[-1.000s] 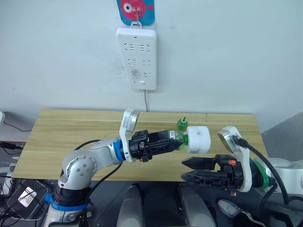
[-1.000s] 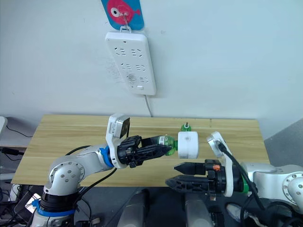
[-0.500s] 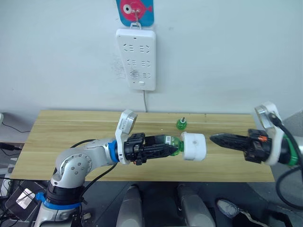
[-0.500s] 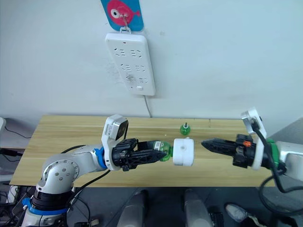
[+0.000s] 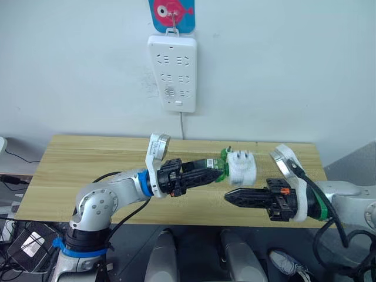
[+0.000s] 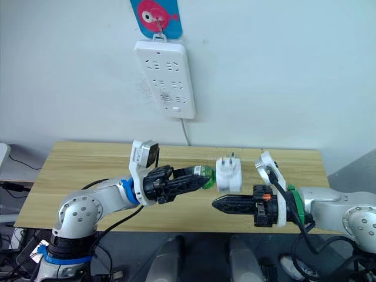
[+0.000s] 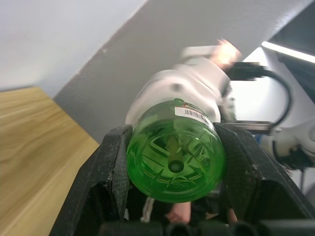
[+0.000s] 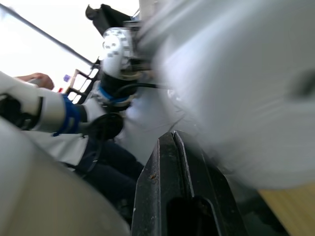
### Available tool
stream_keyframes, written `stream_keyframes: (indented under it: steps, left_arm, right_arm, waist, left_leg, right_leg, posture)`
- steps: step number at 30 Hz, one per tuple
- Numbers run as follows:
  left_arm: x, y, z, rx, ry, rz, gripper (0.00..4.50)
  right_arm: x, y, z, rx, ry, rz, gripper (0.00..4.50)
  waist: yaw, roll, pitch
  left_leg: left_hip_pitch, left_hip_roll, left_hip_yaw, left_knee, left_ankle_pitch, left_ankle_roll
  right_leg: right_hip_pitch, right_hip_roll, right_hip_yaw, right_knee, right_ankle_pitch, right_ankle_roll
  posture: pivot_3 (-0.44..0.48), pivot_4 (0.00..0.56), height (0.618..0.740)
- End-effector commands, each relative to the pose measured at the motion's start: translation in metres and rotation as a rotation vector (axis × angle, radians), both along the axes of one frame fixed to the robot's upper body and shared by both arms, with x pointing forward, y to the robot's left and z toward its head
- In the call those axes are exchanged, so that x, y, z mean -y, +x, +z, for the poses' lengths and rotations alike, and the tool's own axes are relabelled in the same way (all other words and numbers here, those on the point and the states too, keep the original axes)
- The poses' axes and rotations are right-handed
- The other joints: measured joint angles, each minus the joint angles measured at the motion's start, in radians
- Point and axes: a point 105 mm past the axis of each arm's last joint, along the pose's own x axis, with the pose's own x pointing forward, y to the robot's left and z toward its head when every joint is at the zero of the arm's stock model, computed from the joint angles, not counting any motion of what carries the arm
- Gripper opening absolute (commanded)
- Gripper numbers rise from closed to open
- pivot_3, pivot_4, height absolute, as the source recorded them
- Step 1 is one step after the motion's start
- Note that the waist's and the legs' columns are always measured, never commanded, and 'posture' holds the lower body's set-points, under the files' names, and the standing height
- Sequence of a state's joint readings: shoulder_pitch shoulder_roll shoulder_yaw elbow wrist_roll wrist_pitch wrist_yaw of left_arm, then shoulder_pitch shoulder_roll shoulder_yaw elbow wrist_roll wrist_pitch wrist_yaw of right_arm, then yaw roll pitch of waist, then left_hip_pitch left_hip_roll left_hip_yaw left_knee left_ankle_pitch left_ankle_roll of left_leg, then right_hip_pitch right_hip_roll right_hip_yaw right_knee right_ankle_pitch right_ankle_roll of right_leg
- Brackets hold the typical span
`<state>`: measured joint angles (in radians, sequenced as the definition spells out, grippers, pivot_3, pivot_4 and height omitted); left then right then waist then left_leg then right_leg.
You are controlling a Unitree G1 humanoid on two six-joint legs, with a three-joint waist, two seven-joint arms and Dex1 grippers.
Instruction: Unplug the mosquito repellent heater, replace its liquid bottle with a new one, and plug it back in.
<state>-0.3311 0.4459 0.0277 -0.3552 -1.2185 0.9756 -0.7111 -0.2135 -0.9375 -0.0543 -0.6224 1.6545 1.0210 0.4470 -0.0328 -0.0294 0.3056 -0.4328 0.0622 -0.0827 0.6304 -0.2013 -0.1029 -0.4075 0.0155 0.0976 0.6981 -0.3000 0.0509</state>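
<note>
Even, soft indoor light fills the head views — the pale wall (image 5: pixel 282 76) is bright without glare, and shadows are faint. In the left wrist view the green bottle (image 7: pixel 172 157) is sharp while the white body behind it smears. The right wrist view is heavily blurred — a bright, washed-out patch sits at its upper corner.

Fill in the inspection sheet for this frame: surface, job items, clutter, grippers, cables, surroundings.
Surface: wooden table.
Job's things: mosquito repellent heater, unplugged, prongs up, held above the table on a green bottle; a second bottle stands behind it.
Clutter: nothing seen.
Grippers: left gripper shut on the green bottle; right gripper below the heater, fingers together, holding nothing.
Cables: white cord drops from the power strip.
Surroundings: white power strip on the wall, under a blue hook plate.
</note>
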Motion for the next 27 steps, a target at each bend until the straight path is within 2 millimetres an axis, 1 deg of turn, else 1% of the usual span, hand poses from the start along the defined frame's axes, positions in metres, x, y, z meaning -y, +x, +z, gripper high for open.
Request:
stream_keyframes:
  steps: [1,4,7,9,10,11,12,14,15,17,18,19,22,27]
  left_arm:
    - [0.003,-0.004,0.006,0.048,-0.011,-0.014,2.32]
    - [0.003,-0.003,0.003,0.055,0.008,-0.011,2.32]
    - [0.002,-0.005,0.0,0.054,0.023,-0.021,2.32]
    - [0.002,-0.01,-0.002,0.054,0.038,-0.045,2.32]
    - [0.001,-0.012,-0.003,0.053,0.043,-0.061,2.32]
    - [0.001,-0.015,-0.003,0.05,0.045,-0.076,2.32]
    - [0.001,-0.017,-0.002,0.046,0.043,-0.093,2.32]
    - [0.001,-0.024,-0.002,0.044,0.045,-0.136,2.32]
    - [0.001,-0.026,0.0,0.038,0.038,-0.152,2.32]
    - [0.001,-0.027,0.003,0.026,0.018,-0.163,2.32]
    - [0.001,-0.027,0.005,0.023,0.013,-0.166,2.32]
    - [0.001,-0.026,0.007,0.011,-0.002,-0.165,2.32]
    - [-0.002,-0.021,0.014,-0.031,-0.051,-0.148,2.32]
    - [-0.004,-0.011,0.019,-0.066,-0.091,-0.097,2.31]
  right_arm:
    - [0.0,-0.01,0.017,-0.004,0.058,0.045,0.0]
    - [0.002,-0.005,0.035,-0.004,0.128,0.024,0.0]
    - [0.004,0.003,0.049,0.001,0.183,-0.013,0.0]
    - [0.008,0.016,0.063,0.032,0.242,-0.066,0.0]
    - [0.011,0.026,0.07,0.049,0.269,-0.116,0.0]
    - [0.015,0.037,0.075,0.062,0.291,-0.174,0.0]
    - [0.018,0.046,0.076,0.067,0.29,-0.219,0.0]
    - [0.023,0.061,0.067,0.084,0.241,-0.294,0.0]
    - [0.023,0.065,0.06,0.082,0.213,-0.308,0.0]
    - [0.02,0.067,0.042,0.091,0.124,-0.301,0.0]
    - [0.019,0.067,0.037,0.097,0.095,-0.294,0.0]
    - [0.015,0.064,0.031,0.078,0.091,-0.271,0.0]
    - [0.001,0.044,0.013,0.025,0.072,-0.16,0.0]
    - [-0.005,0.024,0.01,-0.018,0.086,-0.077,0.0]
  waist:
    - [0.0,0.0,0.0]
    - [0.0,0.0,0.0]
    - [0.0,0.0,0.0]
    - [-0.001,0.0,0.0]
    - [-0.001,0.0,0.0]
    - [-0.003,0.0,0.0]
    - [-0.004,0.0,0.0]
    - [-0.004,0.0,0.0]
    - [-0.004,0.0,0.0]
    - [-0.001,0.0,0.0]
    - [-0.001,0.0,0.0]
    - [-0.001,0.0,0.0]
    - [-0.001,0.0,0.0]
    - [-0.001,0.0,0.0]
  left_leg:
    - [0.0,0.0,0.0,0.0,0.0,0.0]
    - [0.0,0.0,0.0,0.0,0.0,0.0]
    - [0.0,0.0,0.0,0.0,0.0,0.0]
    - [0.0,0.0,0.0,0.0,0.0,0.0]
    - [0.0,0.0,0.0,0.0,0.0,0.0]
    - [0.0,0.0,0.0,0.0,0.0,0.0]
    - [0.0,0.0,0.0,0.0,0.0,0.0]
    - [0.0,0.0,0.0,0.0,0.0,0.0]
    - [0.0,0.0,0.0,0.0,0.0,0.0]
    - [0.0,0.0,0.0,0.0,0.0,0.0]
    - [0.0,0.0,0.0,0.0,0.0,0.0]
    - [0.0,0.0,0.0,0.0,0.0,0.0]
    - [0.0,0.0,-0.001,0.0,0.0,0.0]
    - [0.0,0.0,-0.001,0.0,0.0,0.0]
  right_leg:
    - [0.0,0.0,0.0,0.0,0.0,0.0]
    - [0.0,0.0,0.0,0.0,0.0,0.0]
    - [0.0,0.0,0.0,0.0,0.0,0.0]
    - [0.0,0.0,0.0,0.0,0.0,0.0]
    - [0.0,0.0,0.0,0.0,0.0,0.0]
    - [0.0,0.0,0.0,0.0,0.0,0.0]
    - [0.0,0.0,0.0,0.0,0.0,0.0]
    - [0.0,0.0,0.0,0.0,0.0,0.0]
    - [0.0,0.0,0.0,0.0,0.0,0.0]
    - [0.0,0.0,0.0,0.0,0.0,0.0]
    - [0.0,0.0,0.0,0.0,0.0,0.0]
    - [0.0,0.0,0.0,0.0,0.0,0.0]
    - [0.0,0.0,-0.001,0.0,0.0,0.0]
    - [0.0,0.0,0.0,0.001,0.0,0.0]
  posture:
    - [-0.05,0.252,0.735]
    - [-0.051,0.252,0.735]
    - [-0.051,0.252,0.735]
    - [-0.047,0.253,0.735]
    - [-0.048,0.253,0.735]
    - [-0.049,0.253,0.735]
    - [-0.049,0.253,0.735]
    - [-0.048,0.253,0.735]
    - [-0.05,0.253,0.735]
    - [-0.05,0.253,0.735]
    - [-0.051,0.255,0.735]
    - [-0.051,0.255,0.735]
    - [-0.051,0.255,0.735]
    - [-0.051,0.257,0.735]
